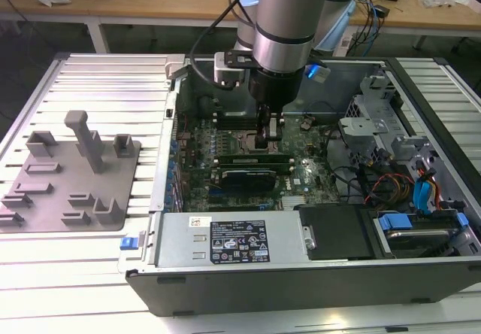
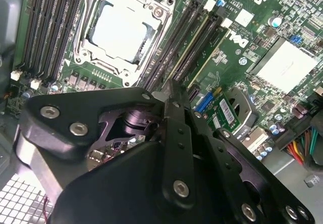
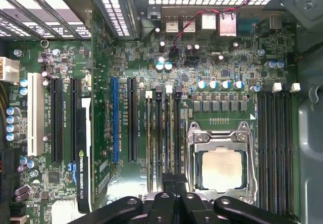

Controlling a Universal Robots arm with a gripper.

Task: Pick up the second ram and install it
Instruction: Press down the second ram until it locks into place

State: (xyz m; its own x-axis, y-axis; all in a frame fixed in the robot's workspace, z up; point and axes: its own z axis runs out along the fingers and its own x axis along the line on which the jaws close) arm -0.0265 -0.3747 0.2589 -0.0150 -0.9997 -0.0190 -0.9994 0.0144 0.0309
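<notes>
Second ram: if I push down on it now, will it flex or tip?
The second ram is a thin board standing on edge among the black slots, so it is probably stiff lengthwise but could bend under sideways force. The gripper seems to sit toward one end, so pushing there may seat it unevenly.

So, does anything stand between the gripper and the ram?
Nothing visible does. In the second wrist view the gripper sits right at one end of the ram, which stands on edge among the slots beside the socket. Whether it is fully seated cannot be told.
</notes>
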